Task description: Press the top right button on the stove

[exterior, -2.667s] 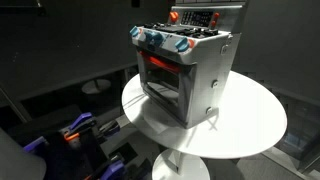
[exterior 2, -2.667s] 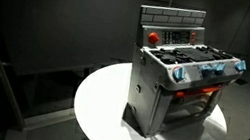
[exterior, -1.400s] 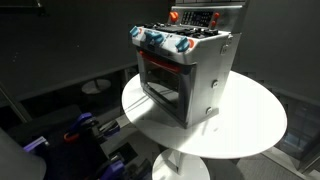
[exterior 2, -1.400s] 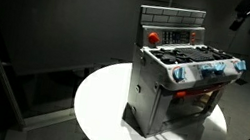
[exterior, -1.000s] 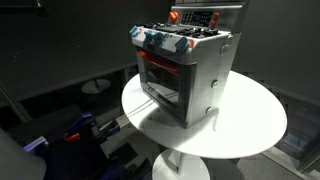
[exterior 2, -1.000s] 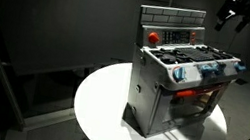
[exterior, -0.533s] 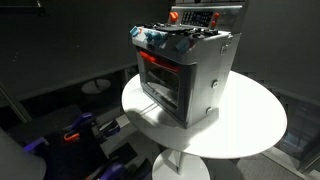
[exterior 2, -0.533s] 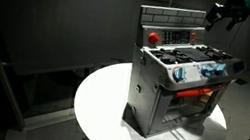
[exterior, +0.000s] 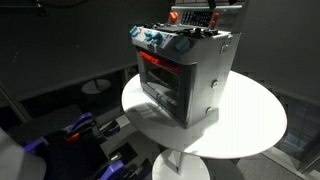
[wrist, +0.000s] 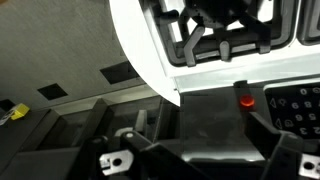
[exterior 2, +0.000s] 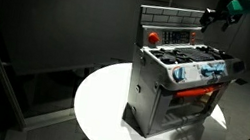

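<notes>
On my feed the round white table filled the middle and right of the scene, and the stove stood on it right of centre, set back from the near rim. It was a small, boxy, silver-grey toy oven. A row of blue round knobs ran along the front edge of the cooktop, with a red handle on the door below them. A grey back panel of tiny buttons rose at the rear, with a larger round red button at its left end. The stove stood upright on its base, with its long axis running vertically from the feet to the top of the back panel. In an exterior view its front faced near and to the right, while in an exterior view from across the scene the same front faced near and to the left. Farther right, the gripper hung in the air just beside the upper right corner of the back panel, and I could not tell whether it touched the panel. It was too small and dark for me to tell whether the claw was released or clenched. The wrist view looked down on the black burner grate and a bit of the back panel.
</notes>
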`<state>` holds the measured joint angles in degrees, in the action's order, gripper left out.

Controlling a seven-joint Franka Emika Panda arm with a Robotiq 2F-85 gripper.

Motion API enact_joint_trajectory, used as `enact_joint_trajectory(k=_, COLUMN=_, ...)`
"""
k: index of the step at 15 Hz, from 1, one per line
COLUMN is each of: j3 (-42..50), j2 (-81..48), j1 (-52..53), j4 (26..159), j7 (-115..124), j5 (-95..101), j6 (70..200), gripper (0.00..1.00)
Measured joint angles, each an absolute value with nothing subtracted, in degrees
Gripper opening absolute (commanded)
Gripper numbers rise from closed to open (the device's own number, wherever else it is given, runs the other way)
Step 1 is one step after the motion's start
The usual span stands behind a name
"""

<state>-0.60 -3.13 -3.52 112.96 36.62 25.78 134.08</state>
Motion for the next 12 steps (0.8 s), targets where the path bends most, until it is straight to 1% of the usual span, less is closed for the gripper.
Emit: enact_joint_trajectory(k=12, j3=2.5, j2=-9.3, j1=-0.4, j4=107.8, j7=38.2, j5=26.6, j6=134.0, gripper=1.00)
